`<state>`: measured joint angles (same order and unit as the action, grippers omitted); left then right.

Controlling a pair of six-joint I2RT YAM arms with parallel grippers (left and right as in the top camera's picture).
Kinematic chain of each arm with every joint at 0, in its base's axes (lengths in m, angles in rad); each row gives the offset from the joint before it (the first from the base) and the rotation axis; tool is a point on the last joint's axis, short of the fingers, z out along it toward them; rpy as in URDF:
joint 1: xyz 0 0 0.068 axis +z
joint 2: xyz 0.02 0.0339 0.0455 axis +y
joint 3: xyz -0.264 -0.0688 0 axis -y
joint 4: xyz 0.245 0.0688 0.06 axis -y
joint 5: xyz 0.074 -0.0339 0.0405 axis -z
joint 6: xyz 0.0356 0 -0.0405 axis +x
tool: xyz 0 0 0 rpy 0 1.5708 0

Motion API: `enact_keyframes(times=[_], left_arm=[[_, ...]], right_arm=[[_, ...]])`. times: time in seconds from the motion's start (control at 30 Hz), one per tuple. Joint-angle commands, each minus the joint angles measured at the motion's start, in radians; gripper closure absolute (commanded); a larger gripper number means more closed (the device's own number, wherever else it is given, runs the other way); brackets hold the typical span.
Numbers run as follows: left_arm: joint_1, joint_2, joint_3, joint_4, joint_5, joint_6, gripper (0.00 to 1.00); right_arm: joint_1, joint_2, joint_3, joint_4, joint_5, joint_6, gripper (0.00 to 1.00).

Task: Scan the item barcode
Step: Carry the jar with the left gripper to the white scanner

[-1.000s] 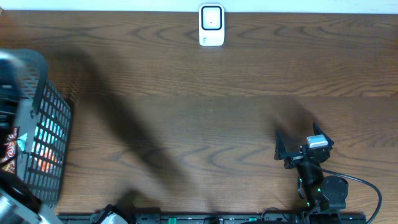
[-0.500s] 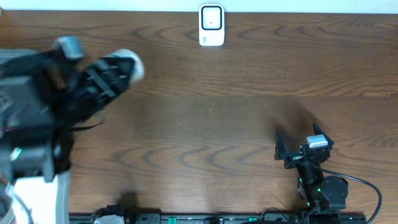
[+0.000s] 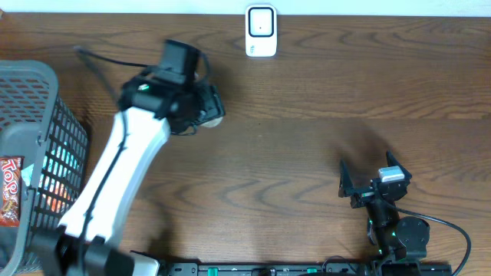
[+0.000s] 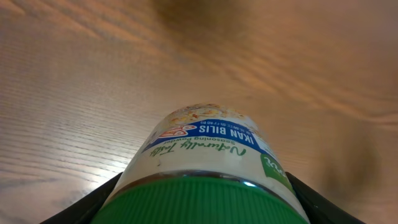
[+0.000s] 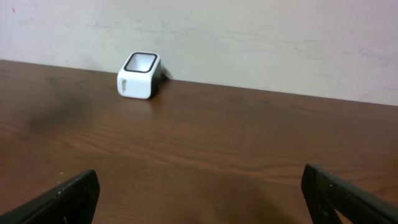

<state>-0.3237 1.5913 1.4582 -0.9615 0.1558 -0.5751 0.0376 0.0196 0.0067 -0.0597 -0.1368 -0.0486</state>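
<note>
The item is a seasoning jar (image 4: 202,146) with a green lid and a blue-and-white label. My left gripper (image 4: 202,208) is shut on it, one black finger on each side just below the lid. In the overhead view the left gripper (image 3: 201,106) holds the jar (image 3: 216,115) above the table's back middle, left of and a little nearer than the white barcode scanner (image 3: 261,31). No barcode shows on the jar. My right gripper (image 3: 367,176) stands open and empty at the front right; its wrist view shows the scanner (image 5: 139,76) far ahead by the wall.
A grey plastic basket (image 3: 54,130) stands at the left edge with snack packets (image 3: 9,188) inside. The left arm (image 3: 115,184) stretches from the front left across the table. A cable (image 3: 445,226) runs from the right arm's base.
The left arm has swung out of the basket and to the right, carrying the jar toward the scanner. The right arm has not moved.
</note>
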Motion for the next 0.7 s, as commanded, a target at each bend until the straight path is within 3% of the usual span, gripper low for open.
enact_keyframes(times=[0.0, 0.17, 0.37, 0.67], left_arm=[[-0.040, 0.070, 0.004, 0.007, -0.079, 0.014, 0.33], [-0.105, 0.193, 0.002, 0.051, -0.090, 0.013, 0.33], [-0.179, 0.303, 0.000, 0.068, -0.203, 0.014, 0.33], [-0.232, 0.382, -0.034, 0.093, -0.219, 0.013, 0.33]], right_arm=[[0.008, 0.000, -0.001, -0.004, 0.005, -0.009, 0.01], [0.008, 0.000, -0.001, -0.004, 0.005, -0.009, 0.01], [0.008, 0.000, -0.001, -0.004, 0.005, -0.009, 0.01], [0.008, 0.000, -0.001, -0.004, 0.005, -0.009, 0.01]])
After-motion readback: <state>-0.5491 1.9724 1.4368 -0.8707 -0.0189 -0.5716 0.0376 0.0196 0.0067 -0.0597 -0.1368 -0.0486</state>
